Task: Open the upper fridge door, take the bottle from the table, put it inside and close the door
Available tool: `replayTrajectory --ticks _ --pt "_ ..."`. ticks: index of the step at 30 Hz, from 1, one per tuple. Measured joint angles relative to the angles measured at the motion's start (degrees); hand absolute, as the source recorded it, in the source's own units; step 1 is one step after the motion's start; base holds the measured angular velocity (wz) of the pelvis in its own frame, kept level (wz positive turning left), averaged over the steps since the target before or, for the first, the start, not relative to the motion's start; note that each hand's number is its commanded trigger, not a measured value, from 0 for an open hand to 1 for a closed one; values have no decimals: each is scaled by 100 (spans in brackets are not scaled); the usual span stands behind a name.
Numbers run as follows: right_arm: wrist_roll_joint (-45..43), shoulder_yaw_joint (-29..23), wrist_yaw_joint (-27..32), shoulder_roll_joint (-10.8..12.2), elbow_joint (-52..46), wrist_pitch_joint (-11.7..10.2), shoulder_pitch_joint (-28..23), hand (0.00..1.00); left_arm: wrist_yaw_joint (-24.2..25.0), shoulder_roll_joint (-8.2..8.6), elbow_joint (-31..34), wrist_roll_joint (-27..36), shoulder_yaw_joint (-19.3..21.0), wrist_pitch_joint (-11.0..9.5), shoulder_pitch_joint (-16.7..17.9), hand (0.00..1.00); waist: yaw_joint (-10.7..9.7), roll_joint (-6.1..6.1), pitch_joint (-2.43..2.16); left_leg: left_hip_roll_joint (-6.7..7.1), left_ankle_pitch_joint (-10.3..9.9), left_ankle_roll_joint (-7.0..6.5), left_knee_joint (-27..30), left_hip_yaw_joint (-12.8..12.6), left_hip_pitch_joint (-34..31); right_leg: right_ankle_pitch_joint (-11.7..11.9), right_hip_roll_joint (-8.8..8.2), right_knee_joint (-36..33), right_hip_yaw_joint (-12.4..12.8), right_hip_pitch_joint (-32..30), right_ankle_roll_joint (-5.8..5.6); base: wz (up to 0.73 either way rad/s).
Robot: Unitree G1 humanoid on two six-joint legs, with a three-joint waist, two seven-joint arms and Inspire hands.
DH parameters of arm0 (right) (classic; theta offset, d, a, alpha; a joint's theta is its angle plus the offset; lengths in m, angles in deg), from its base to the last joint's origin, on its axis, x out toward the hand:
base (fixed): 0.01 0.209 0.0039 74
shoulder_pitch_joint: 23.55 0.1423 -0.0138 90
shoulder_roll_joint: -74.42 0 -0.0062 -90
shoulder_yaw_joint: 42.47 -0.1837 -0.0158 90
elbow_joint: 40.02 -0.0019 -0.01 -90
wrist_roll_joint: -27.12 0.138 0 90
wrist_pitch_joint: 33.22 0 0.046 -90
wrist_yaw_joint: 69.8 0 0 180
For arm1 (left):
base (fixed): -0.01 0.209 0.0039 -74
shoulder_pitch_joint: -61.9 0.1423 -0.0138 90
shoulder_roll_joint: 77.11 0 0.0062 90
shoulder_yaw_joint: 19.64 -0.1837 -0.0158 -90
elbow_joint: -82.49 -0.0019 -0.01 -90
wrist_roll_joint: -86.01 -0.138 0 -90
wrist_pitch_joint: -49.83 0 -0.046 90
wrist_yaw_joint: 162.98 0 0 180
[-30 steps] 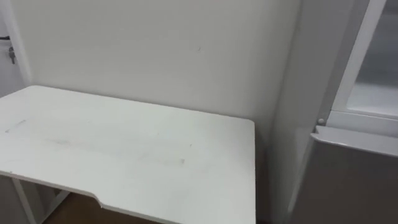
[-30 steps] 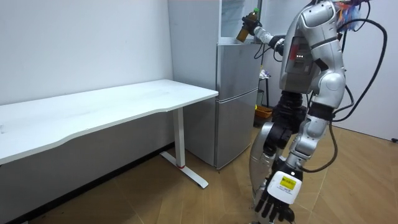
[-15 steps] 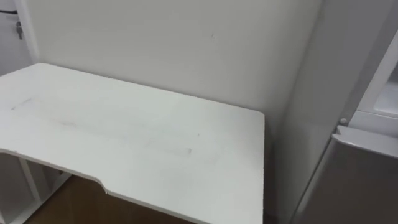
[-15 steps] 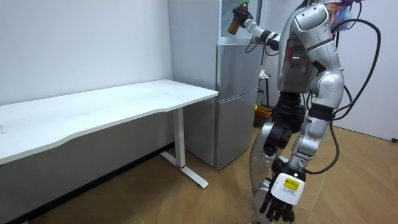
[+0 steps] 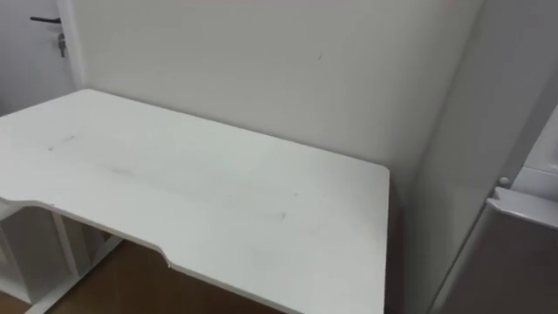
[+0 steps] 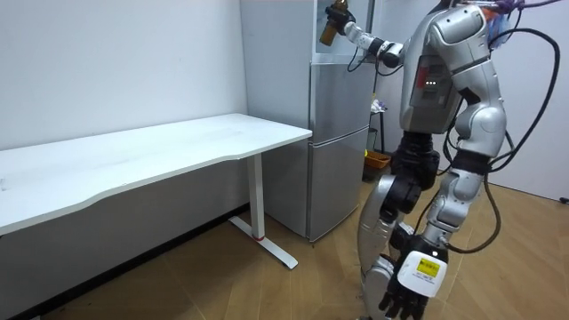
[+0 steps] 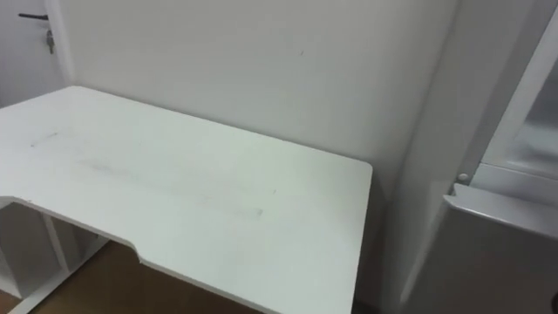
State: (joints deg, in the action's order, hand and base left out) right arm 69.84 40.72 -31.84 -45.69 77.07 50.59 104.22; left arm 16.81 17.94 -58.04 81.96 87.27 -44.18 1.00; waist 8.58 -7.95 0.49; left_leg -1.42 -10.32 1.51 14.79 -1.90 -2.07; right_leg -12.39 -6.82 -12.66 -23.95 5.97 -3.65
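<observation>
the robot stands on the wood floor right in front of the fridge [image 6: 338, 142], which is against the far wall just to the right of the white table [image 6: 160, 147]. its right arm is stretched up and out toward the top of the fridge. the right hand [image 6: 340, 15] has its fingers wrapped round the bottle [image 6: 328, 32], a small brown one held at a tilt. the arm is up that high because the target is the upper compartment [image 7: 527, 131], the pale-framed opening above the grey lower door.

the bottle is at the mouth of that compartment. from the room view i cannot tell if it is already past the frame or just in front of it. i judge this to be the last part of the reach, with the setting down and letting go not yet done.

the left hand [image 6: 404, 286] hangs low beside the legs, near the floor. its fingers are loose and hold nothing, so it is probably kept down there out of the way.

the eye views look down over the table top, with the side of the fridge and the edge of the lower door at the right. the head is not aimed at the bottle, so placing it may be done without watching it closely.
</observation>
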Motion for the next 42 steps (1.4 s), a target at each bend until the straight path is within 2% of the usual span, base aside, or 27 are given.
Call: replayTrajectory --ticks 4,7,8,11,14,16,17,22,26,27,28,29,30,35,42 --pt "-41 209 17 -58 299 -71 65 100 -29 -91 -2 -1 -20 48 26 0 104 33 -13 -3 3 3 82 37 -170 21 9 -4 -21 -130 35 3" --pt "-207 363 81 -114 483 -71 144 100 -60 -197 65 3 -26 91 45 0 163 82 16 5 -1 2 212 165 -304 34 20 2 -152 -111 53 21" --pt "-419 380 108 -137 504 -135 177 100 -84 -203 142 12 -35 101 52 0 177 116 21 12 -1 2 274 226 -390 36 21 1 -228 -139 56 28" --pt "-486 529 191 -178 572 -217 219 100 -106 -269 209 129 -88 120 64 0 306 198 3 7 3 5 324 299 -483 49 42 1 -306 -198 76 15" --pt "-622 556 296 -188 746 -446 220 100 -149 -295 195 198 -141 159 72 0 437 318 50 -2 2 8 353 352 -467 53 66 4 -338 -116 83 8" --pt "-725 548 321 -189 819 -554 217 100 -161 -296 174 256 -151 160 75 0 447 351 47 -14 8 19 386 392 -515 58 78 2 -386 -136 91 11" --pt "-717 577 316 -188 842 -627 216 100 -176 -296 164 438 -164 174 74 0 477 387 60 -34 19 33 394 390 -547 69 87 -7 -397 -169 110 -8" --pt "-692 892 310 -184 1072 -922 228 100 -355 -420 175 864 -476 232 64 0 612 438 81 -114 38 64 410 315 -548 109 139 -25 -308 -225 176 -10" --pt "-771 1059 207 -87 1426 -1164 532 100 -392 -504 215 899 -837 267 -83 0 609 471 92 -201 53 95 500 275 -746 170 208 -32 -276 -419 271 -10" --pt "-828 1060 173 -63 1501 -1202 584 95 -396 -549 214 899 -920 275 -152 0 617 477 90 -215 63 108 498 276 -780 179 219 -36 -274 -459 285 -3" --pt "-857 1060 163 -53 1520 -1212 601 71 -398 -570 213 899 -953 275 -179 0 620 478 89 -221 70 114 498 274 -793 182 222 -40 -271 -479 290 -3" --pt "-906 1060 146 -40 1554 -1265 610 22 -422 -609 212 908 -1029 275 -221 0 623 481 90 -230 84 120 500 274 -825 190 234 -30 -264 -508 303 -4" --pt "-934 1059 144 -23 1558 -1315 610 0 -426 -622 208 949 -1051 279 -249 0 626 481 91 -235 94 124 500 271 -843 187 237 -13 -248 -540 311 -4" --pt "-942 1027 152 0 1595 -1495 613 0 -457 -646 206 1136 -1160 282 -300 0 679 485 90 -291 107 133 521 203 -947 205 281 -12 -144 -681 346 -9" --pt "-933 1080 144 62 1784 -1515 576 0 -463 -675 209 1140 -1260 281 -376 0 735 535 88 -307 134 152 495 186 -1046 212 287 -40 -117 -826 364 -2"
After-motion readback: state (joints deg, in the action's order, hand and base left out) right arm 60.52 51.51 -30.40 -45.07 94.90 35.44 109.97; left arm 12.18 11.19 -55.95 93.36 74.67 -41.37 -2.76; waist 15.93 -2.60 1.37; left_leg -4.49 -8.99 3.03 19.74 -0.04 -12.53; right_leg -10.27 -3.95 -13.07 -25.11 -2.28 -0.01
